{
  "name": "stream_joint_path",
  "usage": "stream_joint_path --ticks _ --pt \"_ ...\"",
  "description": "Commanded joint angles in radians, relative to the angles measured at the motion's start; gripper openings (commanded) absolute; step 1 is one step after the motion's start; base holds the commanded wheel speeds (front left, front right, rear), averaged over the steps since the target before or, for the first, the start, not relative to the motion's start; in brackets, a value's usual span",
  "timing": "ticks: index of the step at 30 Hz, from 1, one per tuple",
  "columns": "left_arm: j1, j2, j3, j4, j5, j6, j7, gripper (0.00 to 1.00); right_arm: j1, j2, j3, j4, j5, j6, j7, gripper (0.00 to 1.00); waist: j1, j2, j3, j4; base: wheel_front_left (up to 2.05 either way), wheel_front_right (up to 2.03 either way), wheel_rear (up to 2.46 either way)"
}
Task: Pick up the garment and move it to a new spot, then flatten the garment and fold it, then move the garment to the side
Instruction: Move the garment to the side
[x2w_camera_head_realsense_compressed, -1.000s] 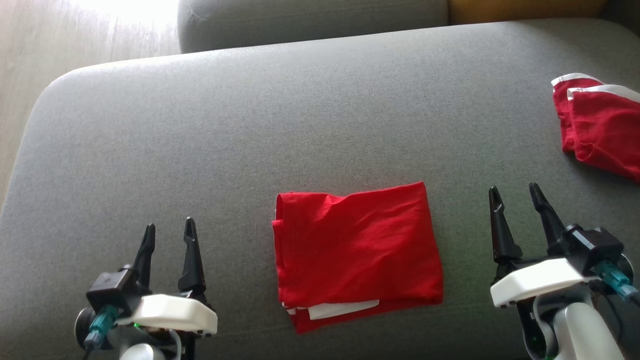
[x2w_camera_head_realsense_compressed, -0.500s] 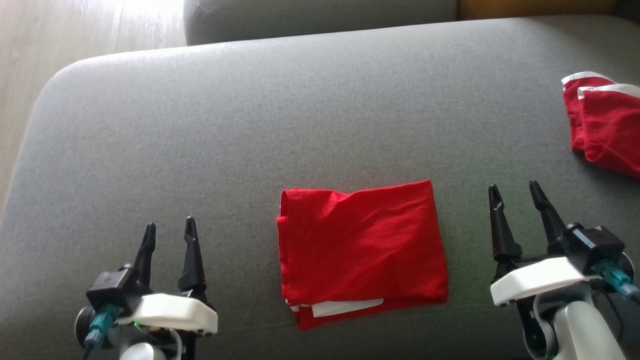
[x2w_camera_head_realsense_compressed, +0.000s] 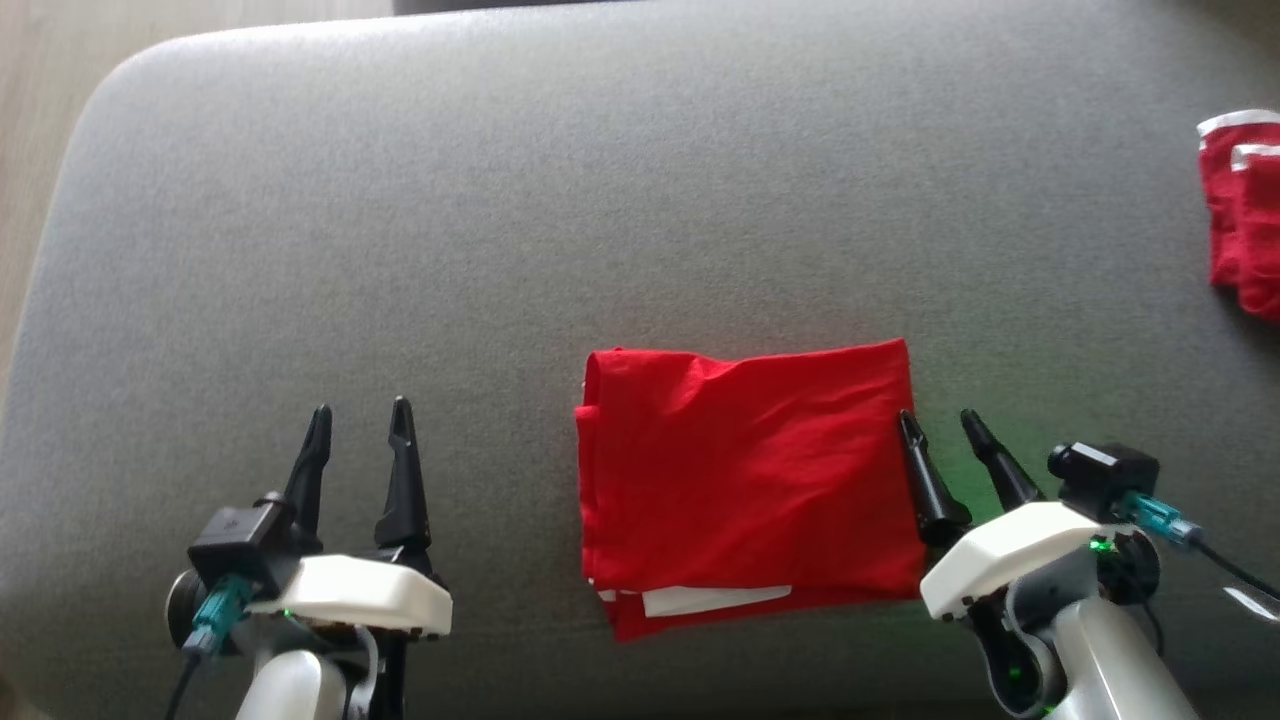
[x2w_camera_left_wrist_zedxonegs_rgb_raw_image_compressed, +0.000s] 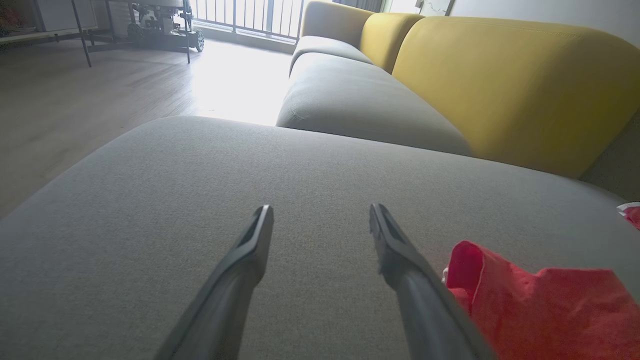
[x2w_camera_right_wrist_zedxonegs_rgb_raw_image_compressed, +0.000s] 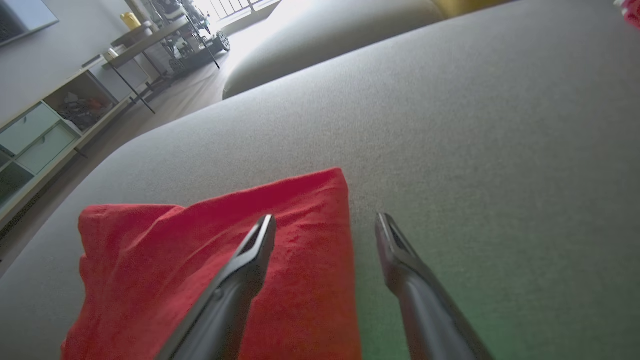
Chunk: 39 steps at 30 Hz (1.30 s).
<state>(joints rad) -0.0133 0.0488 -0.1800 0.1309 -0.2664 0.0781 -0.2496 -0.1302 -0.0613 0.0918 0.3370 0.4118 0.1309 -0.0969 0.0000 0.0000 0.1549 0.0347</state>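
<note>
Right hand (x2w_camera_head_realsense_compressed: 937, 415) is open, fingers spread and gripping nothing; it straddles the right edge of the garment (x2w_camera_head_realsense_compressed: 745, 480), one finger over the red cloth and the other over the bare seat (x2w_camera_head_realsense_compressed: 500, 200) just beside that edge. Whether the fingertips touch the cloth is hard to tell from the head view, though the right wrist view suggests they sit a little above it. Left hand (x2w_camera_head_realsense_compressed: 360, 406) is open too, holding nothing, over the grey seat to the left of the garment and apart from it. The garment is red, folded into a rough rectangle, and lies flat on the seat between the two hands, close to the seat's near side. Its left edge is a thick fold that stands up slightly, and a white strip (x2w_camera_head_realsense_compressed: 715, 600) shows along its near edge. A faint green glow falls on the seat beside the right hand. Another red piece (x2w_camera_head_realsense_compressed: 1245, 215) with white trim lies at the far right of the seat, well apart from the garment. Wooden floor (x2w_camera_head_realsense_compressed: 30, 100) shows past the seat's left corner, and the left wrist view takes in a yellow backrest (x2w_camera_left_wrist_zedxonegs_rgb_raw_image_compressed: 525, 85) beyond the seat
</note>
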Motion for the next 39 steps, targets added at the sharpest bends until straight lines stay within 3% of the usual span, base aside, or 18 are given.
stream_joint_path --ticks 1,10,16,17,18,23,29,39 --pt "-0.040 0.001 0.030 -0.029 0.009 -0.001 -0.012 1.00 -0.044 0.008 0.029 0.000 0.020 0.000 0.007 1.00 0.0000 0.0000 0.017 0.013 0.00 0.00 0.00" --pt "-0.054 0.001 0.037 -0.026 0.019 -0.006 -0.012 1.00 -0.093 0.011 0.046 0.165 0.057 0.000 0.032 1.00 0.0000 0.0000 0.041 0.029 0.00 0.00 0.00" --pt "-0.064 0.001 0.037 -0.024 0.021 -0.006 -0.012 1.00 -0.128 0.011 0.109 0.231 0.100 0.000 0.006 1.00 0.0000 0.0000 0.050 0.028 0.00 0.00 0.00" --pt "-0.066 0.001 0.035 -0.024 0.022 -0.005 -0.012 1.00 -0.135 0.011 0.122 0.240 0.102 0.000 0.005 0.37 0.0000 0.0000 0.051 0.027 0.00 0.00 0.00" --pt "-0.067 0.001 0.033 -0.024 0.022 -0.005 -0.012 1.00 -0.141 0.011 0.134 0.248 0.096 0.000 0.001 0.00 0.0000 0.0000 0.051 0.026 0.00 0.00 0.00" --pt "-0.070 0.001 0.026 -0.025 0.030 -0.005 -0.012 1.00 -0.173 0.002 0.154 0.285 0.042 0.000 -0.030 0.00 0.0000 0.0000 0.048 0.014 0.00 0.00 0.00" --pt "-0.065 0.001 0.026 -0.037 0.046 -0.009 -0.012 1.00 -0.225 -0.054 0.155 0.285 -0.020 0.000 -0.054 0.00 0.0000 0.0000 0.046 -0.037 0.00 0.00 0.00" --pt "-0.111 0.007 0.016 -0.062 0.140 -0.060 -0.012 1.00 -0.384 -0.180 0.263 0.223 -0.062 0.000 -0.008 0.00 0.0000 0.0000 0.094 -0.221 0.00 0.00 0.00"
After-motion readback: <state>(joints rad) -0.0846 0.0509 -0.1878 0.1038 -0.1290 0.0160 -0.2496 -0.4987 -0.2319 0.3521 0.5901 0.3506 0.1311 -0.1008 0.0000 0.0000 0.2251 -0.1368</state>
